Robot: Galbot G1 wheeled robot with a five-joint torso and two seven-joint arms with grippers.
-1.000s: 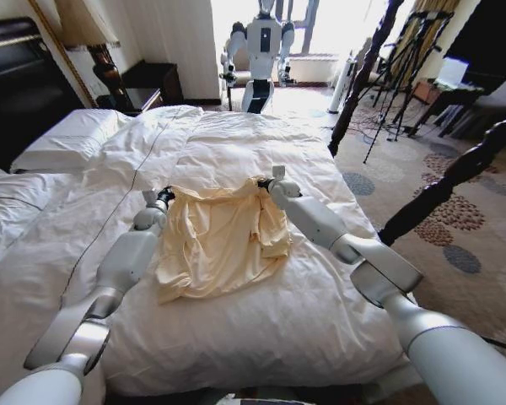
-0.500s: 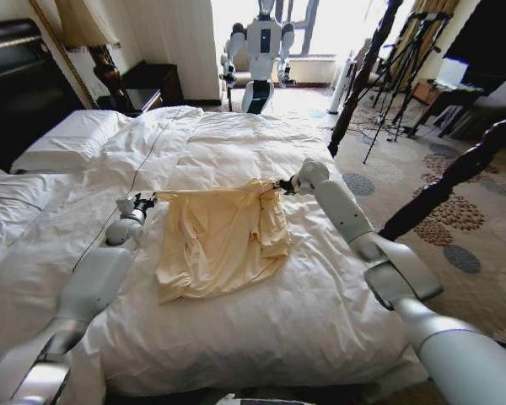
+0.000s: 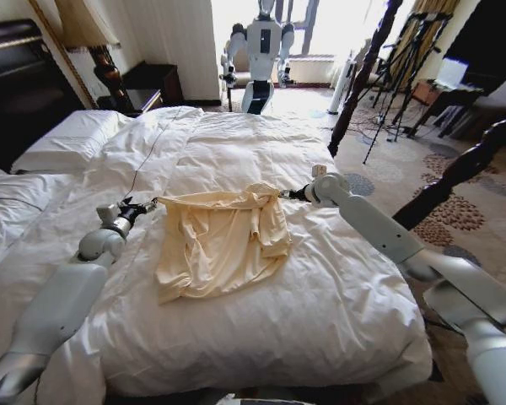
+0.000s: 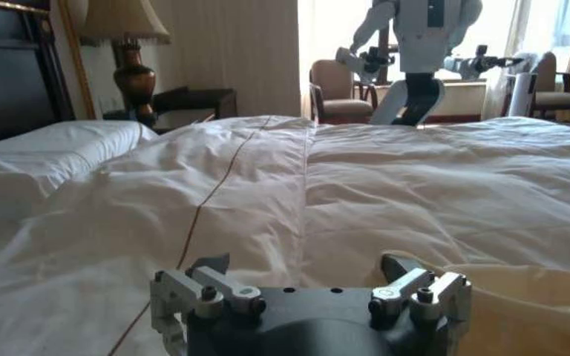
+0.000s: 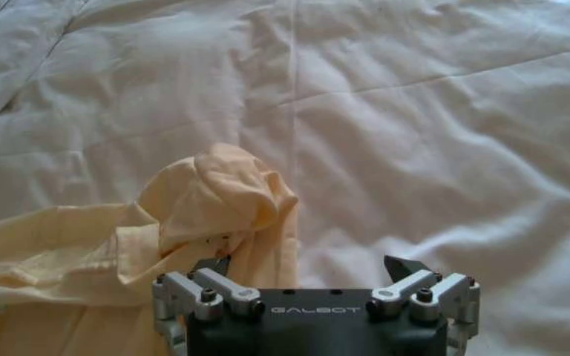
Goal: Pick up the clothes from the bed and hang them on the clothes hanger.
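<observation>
head: shirt [image 3: 223, 240] is lying flat mid-bed [image 3: 236, 152], left gripper [image 3: 139, 205] and right gripper [image 3: 285, 194] sitting just off its two upper corners | left wrist: jaws spread, shirt edge beside one fingertip [image 4: 396, 265] | right wrist: jaws spread, bunched shirt corner [image 5: 228, 194] lying by one finger [image 5: 208, 265]

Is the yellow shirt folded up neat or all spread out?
Spread out but rumpled. The shirt lies flat on the bed, its top edge stretched sideways, wrinkles and a bunched-up corner showing.

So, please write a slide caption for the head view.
Both pincers, left and right, flank the yellow shirt on the bed.
</observation>
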